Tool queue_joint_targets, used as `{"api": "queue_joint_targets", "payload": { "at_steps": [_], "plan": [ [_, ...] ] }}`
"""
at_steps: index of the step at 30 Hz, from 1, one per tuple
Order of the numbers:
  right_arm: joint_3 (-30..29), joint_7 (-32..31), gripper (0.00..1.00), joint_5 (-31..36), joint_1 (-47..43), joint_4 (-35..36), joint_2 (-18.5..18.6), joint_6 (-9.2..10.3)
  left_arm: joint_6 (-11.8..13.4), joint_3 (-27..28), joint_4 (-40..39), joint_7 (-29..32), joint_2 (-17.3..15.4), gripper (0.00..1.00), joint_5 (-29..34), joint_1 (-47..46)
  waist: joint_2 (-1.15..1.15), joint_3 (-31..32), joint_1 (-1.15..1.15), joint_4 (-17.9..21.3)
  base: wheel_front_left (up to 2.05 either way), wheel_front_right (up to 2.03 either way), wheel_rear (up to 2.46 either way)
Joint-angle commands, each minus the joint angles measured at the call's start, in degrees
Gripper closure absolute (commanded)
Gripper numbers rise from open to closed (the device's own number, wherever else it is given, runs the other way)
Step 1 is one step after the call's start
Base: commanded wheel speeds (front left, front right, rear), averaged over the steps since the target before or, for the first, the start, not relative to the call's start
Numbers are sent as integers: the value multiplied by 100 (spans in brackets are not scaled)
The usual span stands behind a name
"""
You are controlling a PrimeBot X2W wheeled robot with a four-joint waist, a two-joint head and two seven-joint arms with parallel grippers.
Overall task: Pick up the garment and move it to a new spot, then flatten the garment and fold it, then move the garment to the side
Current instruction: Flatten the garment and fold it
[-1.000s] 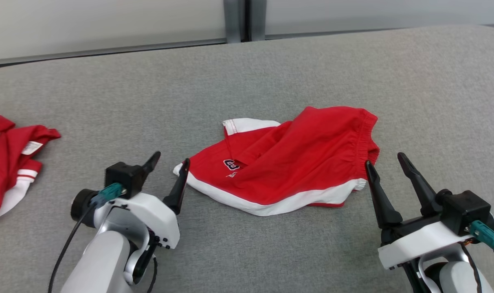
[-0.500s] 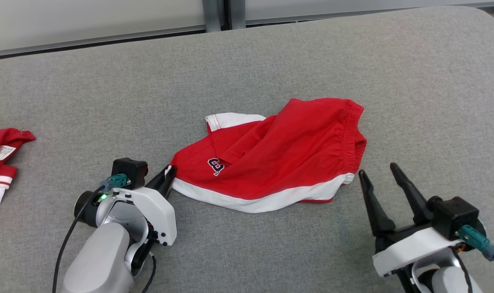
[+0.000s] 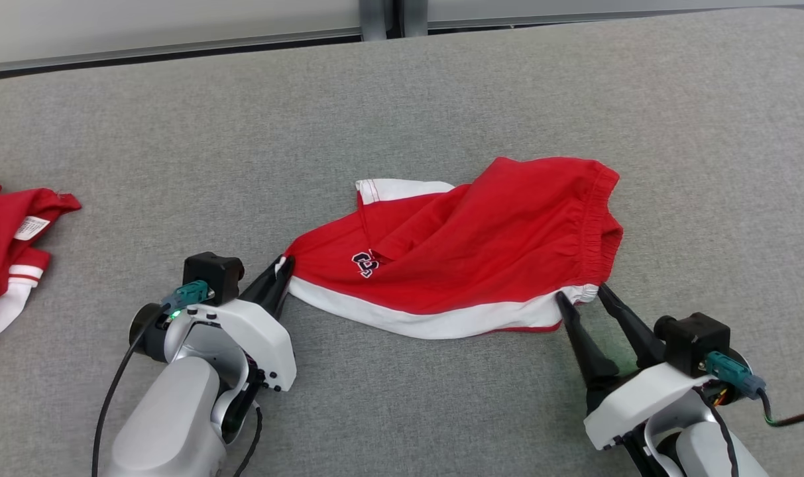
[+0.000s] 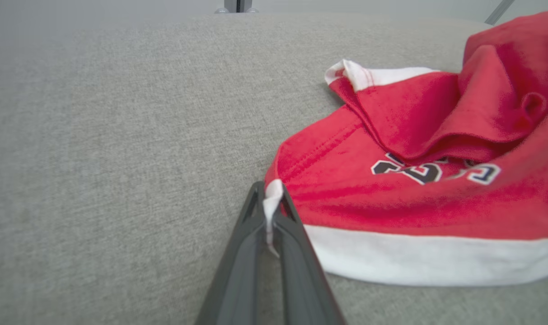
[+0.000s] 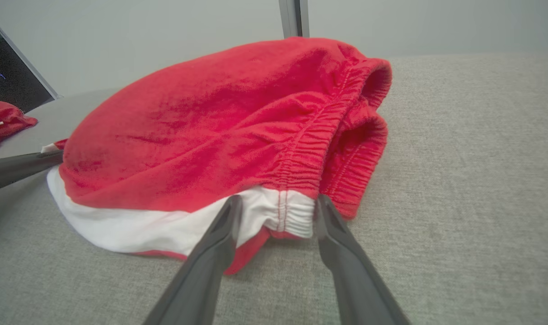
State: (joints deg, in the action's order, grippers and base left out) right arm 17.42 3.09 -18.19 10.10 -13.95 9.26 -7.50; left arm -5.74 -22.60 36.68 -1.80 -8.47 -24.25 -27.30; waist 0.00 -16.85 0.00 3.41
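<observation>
Jaws of the left gripper (image 3: 284, 266), spread a second ago, now pinch the hem corner of the crumpled red-and-white cotton shorts (image 3: 481, 252) lying centrally on the grey fabric worktop (image 3: 441, 86), while the right gripper (image 3: 581, 291) has brought its spread jaws astride the waistband, so lifting seems near.

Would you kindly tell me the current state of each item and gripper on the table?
Red fabric shorts with white trim, crumpled and unfolded, lying on the grey cloth surface.
Left gripper, shut on the shorts' white hem corner.
Right gripper, open, straddling the white waistband corner.
Second red-and-white garment, bunched at the left edge, untouched.
</observation>
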Motion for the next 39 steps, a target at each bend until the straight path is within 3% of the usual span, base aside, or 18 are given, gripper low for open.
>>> {"api": "queue_joint_targets", "payload": {
  "at_steps": [1,2,8,12,20,28,34,39],
  "plan": [
    [28,22,80,-54,78,-56,67,2,-6,39,-23,-64,-42,100,-29,8,0,-10,0,-39,0,0,0],
    [87,-10,100,-96,117,-113,97,2,12,51,-57,-116,-38,100,-39,10,0,-15,0,-66,0,0,0],
    [174,226,100,-237,253,14,268,2,94,261,-425,-587,-74,100,-186,123,0,25,0,-140,0,0,0],
    [94,435,100,-226,327,343,391,2,279,460,-1039,-963,-145,100,-194,271,0,161,0,-135,0,0,0],
    [-298,662,100,134,584,1378,750,2,621,675,-3106,-1088,-325,100,-71,456,0,457,0,-222,0,0,0],
    [-876,481,100,444,721,2368,824,2,899,798,-5077,-884,-481,100,114,250,0,712,0,-279,0,0,0],
    [-989,284,100,401,737,2596,768,3,993,883,-5573,-693,-526,100,53,154,0,697,0,-282,0,0,0],
    [-987,181,100,289,1033,2571,792,3,843,925,-5261,-558,-523,100,-175,-302,0,358,0,-277,0,0,0]
  ]
}}
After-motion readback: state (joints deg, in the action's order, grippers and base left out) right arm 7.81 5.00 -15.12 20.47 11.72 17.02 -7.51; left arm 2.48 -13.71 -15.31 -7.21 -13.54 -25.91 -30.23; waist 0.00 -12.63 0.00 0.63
